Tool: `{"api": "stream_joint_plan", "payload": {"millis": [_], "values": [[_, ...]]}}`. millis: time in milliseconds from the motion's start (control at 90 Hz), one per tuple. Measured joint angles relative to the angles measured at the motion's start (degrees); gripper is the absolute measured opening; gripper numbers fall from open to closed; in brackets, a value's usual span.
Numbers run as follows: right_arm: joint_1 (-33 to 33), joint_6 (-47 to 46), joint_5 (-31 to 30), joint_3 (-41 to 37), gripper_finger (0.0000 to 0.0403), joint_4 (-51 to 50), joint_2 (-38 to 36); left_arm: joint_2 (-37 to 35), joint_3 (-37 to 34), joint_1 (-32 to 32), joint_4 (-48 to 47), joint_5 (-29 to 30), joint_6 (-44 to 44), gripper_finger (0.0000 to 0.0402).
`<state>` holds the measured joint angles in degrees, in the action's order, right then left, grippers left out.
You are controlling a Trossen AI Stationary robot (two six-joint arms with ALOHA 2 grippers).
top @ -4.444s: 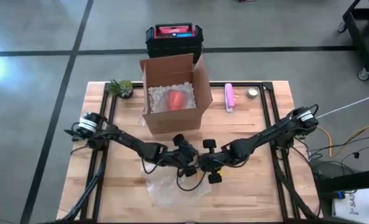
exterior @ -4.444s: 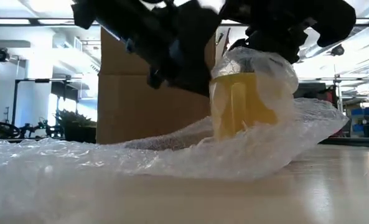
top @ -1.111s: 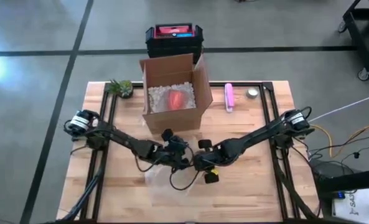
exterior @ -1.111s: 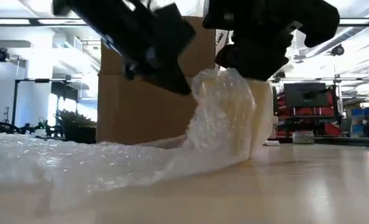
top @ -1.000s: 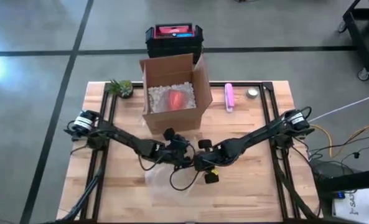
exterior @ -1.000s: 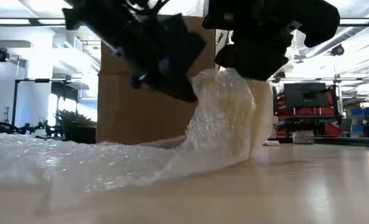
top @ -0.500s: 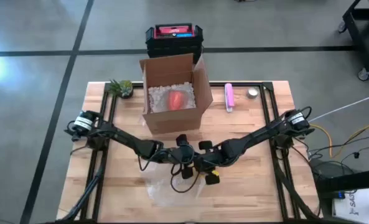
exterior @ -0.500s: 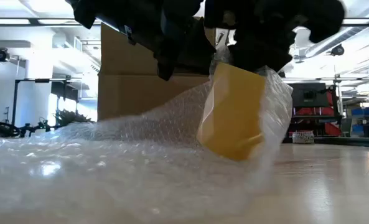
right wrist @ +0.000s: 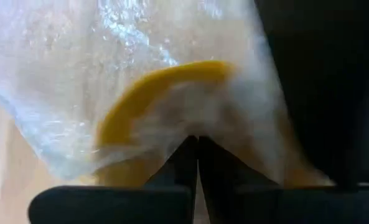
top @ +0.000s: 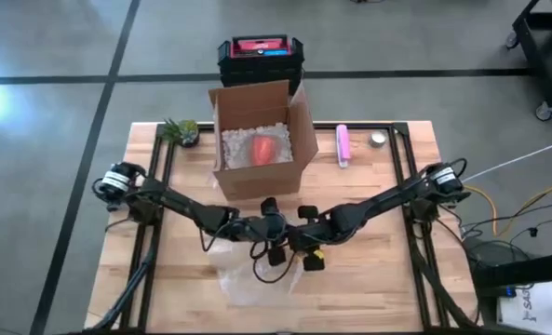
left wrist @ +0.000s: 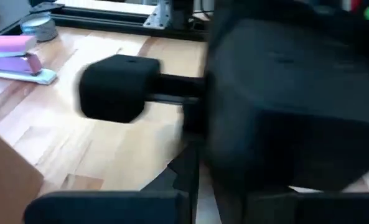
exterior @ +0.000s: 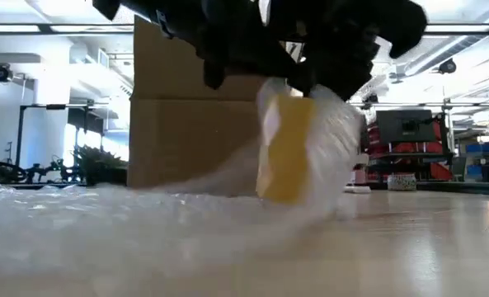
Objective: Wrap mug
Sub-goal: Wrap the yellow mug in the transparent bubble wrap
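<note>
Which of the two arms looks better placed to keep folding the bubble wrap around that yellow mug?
Probably the left. The right gripper is shut on the mug and its bubble wrap, holding it up. The left gripper sits just beside it.

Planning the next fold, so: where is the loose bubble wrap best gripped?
Probably at the free edge of the bubble wrap spread flat on the table, coming low from the left tool's side; the part around the yellow mug is already gathered under both tools.

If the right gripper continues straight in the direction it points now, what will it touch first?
Most likely the bubble wrap over the yellow mug. In the right wrist view the right gripper has its fingers together right against it; depth is unclear.
</note>
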<state>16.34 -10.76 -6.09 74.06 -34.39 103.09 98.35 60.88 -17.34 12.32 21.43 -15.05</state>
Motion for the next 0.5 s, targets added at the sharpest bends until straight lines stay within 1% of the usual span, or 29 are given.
{"api": "stream_joint_plan", "payload": {"millis": [133, 311, 500], "values": [[-0.27, 0.0, 0.48, 0.63, 0.0, -0.83, 0.1, 1.15, 0.0, 0.02, 0.15, 0.13, -0.9, 0.0022], [-0.98, 0.09, 0.39, 1.07, 0.0, -0.66, 0.24, 4.99, -0.21, 0.09, -0.32, -0.1, -2.62, 0.0022], [-0.49, -0.07, 0.58, 5.13, 0.0, -9.32, -0.15, 7.44, 0.07, 0.09, 0.81, -0.13, -3.64, 0.0022]]}}
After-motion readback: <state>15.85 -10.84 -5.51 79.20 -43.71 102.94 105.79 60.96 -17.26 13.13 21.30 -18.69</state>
